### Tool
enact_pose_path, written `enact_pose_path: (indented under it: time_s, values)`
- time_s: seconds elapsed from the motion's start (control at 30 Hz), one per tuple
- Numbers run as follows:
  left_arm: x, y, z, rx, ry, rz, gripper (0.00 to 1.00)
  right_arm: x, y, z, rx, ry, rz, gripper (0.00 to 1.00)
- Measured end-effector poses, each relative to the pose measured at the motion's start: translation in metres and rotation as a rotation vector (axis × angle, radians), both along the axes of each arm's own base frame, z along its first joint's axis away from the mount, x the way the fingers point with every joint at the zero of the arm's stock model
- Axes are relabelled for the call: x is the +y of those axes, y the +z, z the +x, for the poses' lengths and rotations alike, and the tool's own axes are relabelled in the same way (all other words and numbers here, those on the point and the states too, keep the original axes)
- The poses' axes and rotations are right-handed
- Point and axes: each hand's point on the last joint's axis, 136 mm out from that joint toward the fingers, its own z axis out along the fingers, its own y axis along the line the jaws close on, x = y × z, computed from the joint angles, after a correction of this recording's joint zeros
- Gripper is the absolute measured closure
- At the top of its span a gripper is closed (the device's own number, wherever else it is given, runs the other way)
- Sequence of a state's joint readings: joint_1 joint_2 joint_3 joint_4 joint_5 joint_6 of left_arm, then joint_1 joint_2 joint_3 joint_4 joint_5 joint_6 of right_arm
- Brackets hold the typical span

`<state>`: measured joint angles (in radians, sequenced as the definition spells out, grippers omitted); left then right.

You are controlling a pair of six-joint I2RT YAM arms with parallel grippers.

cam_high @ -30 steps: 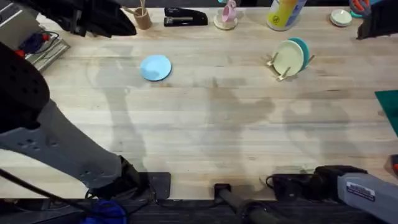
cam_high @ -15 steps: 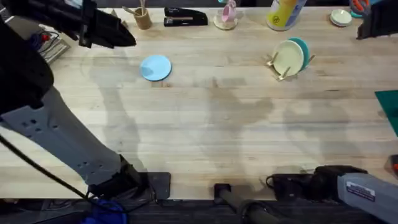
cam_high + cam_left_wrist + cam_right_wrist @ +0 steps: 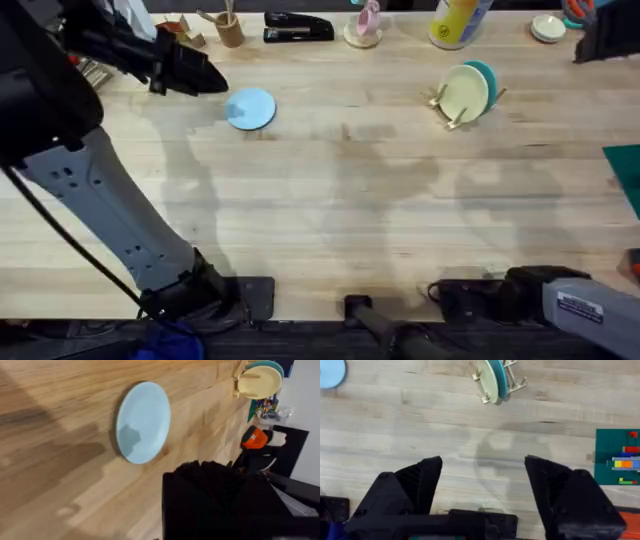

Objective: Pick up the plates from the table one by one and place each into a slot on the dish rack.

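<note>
Beside light blue plate [image 3: 250, 108], left gripper [image 3: 205, 76] moved nearer, grip unclear, right gripper [image 3: 482, 485] spread.

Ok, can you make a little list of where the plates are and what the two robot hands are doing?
blue plate: flat on the table, not picked up
yellow plate: standing in the dish rack
teal plate: in the rack just behind the yellow one
left gripper: beside the blue plate, holding nothing
right gripper: open, empty, near its base
</note>
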<state>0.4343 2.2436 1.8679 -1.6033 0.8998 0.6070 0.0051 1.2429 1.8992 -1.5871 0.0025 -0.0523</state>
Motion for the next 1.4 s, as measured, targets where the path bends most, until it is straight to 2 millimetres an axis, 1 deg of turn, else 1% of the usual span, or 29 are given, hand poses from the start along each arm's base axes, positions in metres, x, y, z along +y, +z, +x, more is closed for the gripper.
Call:
enact_pose_path:
  time_s: [0.2, 0.5, 0.57, 1.4]
  values:
    - [0.003, -0.033, 0.008, 0.023, 0.001, -0.018, 0.958, 0.000, 0.000, 0.000, 0.000, 0.000, 0.000, 0.007]
    - [0.003, -0.079, 0.011, 0.082, 0.005, -0.059, 0.958, 0.000, 0.000, 0.000, 0.000, 0.000, 0.000, 0.008]
    - [0.001, -0.084, 0.012, 0.095, 0.016, -0.088, 0.959, 0.000, 0.000, 0.000, 0.000, 0.000, 0.000, 0.007]
    - [0.000, -0.085, 0.014, 0.083, 0.019, -0.099, 0.959, 0.000, 0.000, 0.000, -0.001, 0.000, 0.000, 0.008]
